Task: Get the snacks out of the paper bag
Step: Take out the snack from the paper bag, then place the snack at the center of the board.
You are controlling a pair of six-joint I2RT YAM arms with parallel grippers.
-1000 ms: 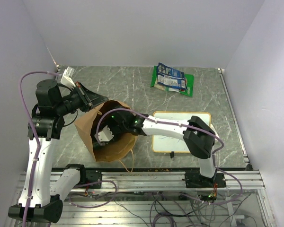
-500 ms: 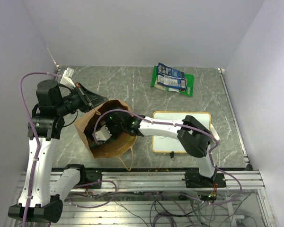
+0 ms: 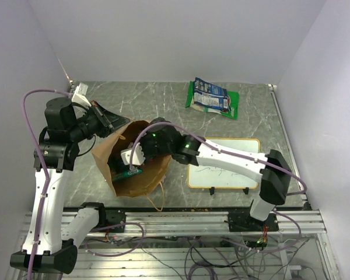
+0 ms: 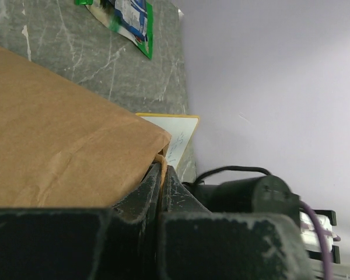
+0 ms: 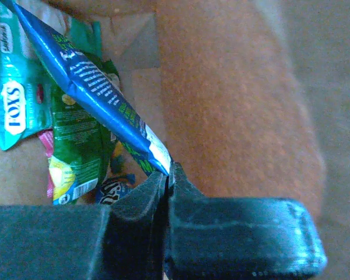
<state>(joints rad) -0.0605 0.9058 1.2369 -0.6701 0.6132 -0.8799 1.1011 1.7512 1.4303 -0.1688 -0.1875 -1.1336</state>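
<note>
Right, the grey marbled bench (image 3: 163, 105) carries everything, and the biggest thing on it is the tall brown kraft paper bag (image 3: 146, 184), its mouth open toward the top camera. My left hand (image 4: 161, 178) is pinched shut on the bag's rim, with the paper running away from its fingertips. Paper that thin is floppy and tears easily, so I judge this grip should only steady it, not pull.

Well beyond my right hand (image 5: 166, 175), on the far side of the bench, lies the larger green bag with a blue-white packet on top, already out. The right hand itself is down inside the paper bag's mouth. It is clamped tight on the sealed corner of a long glossy blue packet (image 5: 87, 87), which slants up and to the left of the fingertips in the wrist view.

The packet looks light, soft and slippery. The flat crimped seam is the right place to hold, since the puffed middle would slide or crush.

Past the fingertips, low in the bag, rest a teal pouch (image 5: 11, 105), a green packet (image 5: 76, 157), a sliver of pink-red packet (image 5: 46, 146) and a small blue wrapper (image 5: 114, 189). They overlap, so I'd go for an exposed edge on each.
</note>
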